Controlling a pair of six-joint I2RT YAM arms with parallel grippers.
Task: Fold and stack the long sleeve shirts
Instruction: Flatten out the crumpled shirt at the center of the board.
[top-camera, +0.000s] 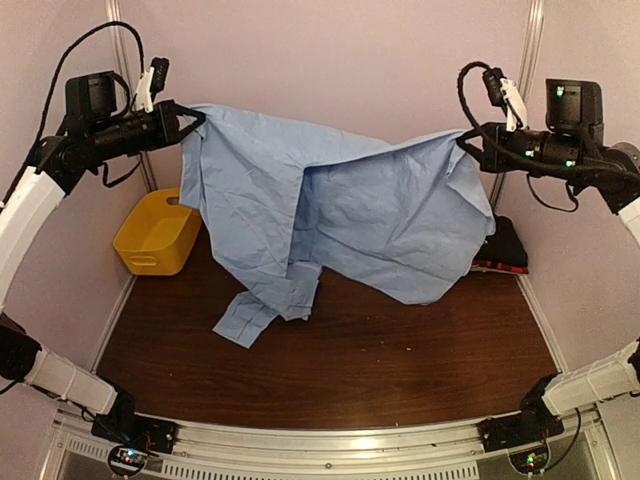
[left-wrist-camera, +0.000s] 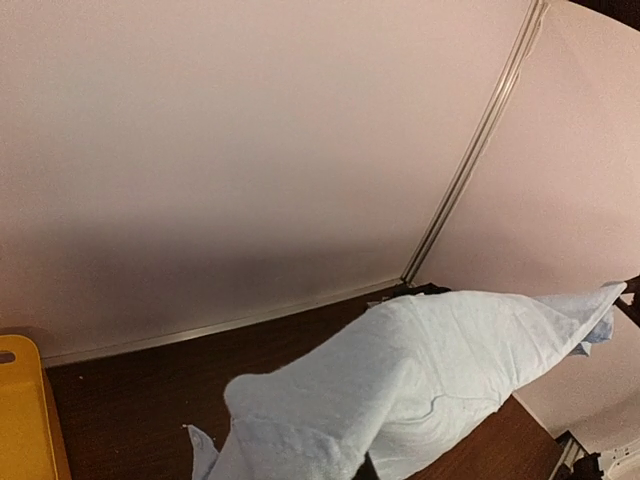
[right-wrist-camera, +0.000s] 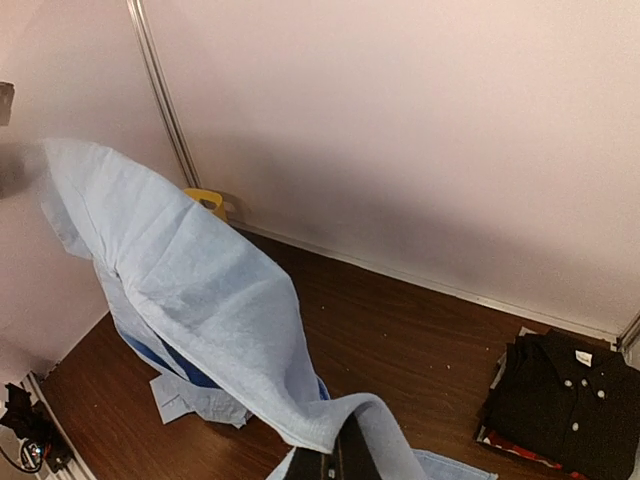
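A light blue long sleeve shirt (top-camera: 340, 215) hangs spread in the air between both grippers, high above the table. My left gripper (top-camera: 192, 120) is shut on its upper left corner; my right gripper (top-camera: 466, 140) is shut on its upper right corner. One sleeve with its cuff (top-camera: 242, 320) trails down onto the dark wood table. The shirt drapes over the fingers in the left wrist view (left-wrist-camera: 420, 380) and the right wrist view (right-wrist-camera: 200, 290). A folded black shirt with pale buttons (right-wrist-camera: 560, 400) lies on a red-edged one (right-wrist-camera: 520, 450) at the table's far right (top-camera: 505, 245).
A yellow plastic basket (top-camera: 160, 235) stands at the far left of the table (top-camera: 350, 370). Pale walls close the back and sides. The arm bases sit at the near left and right corners.
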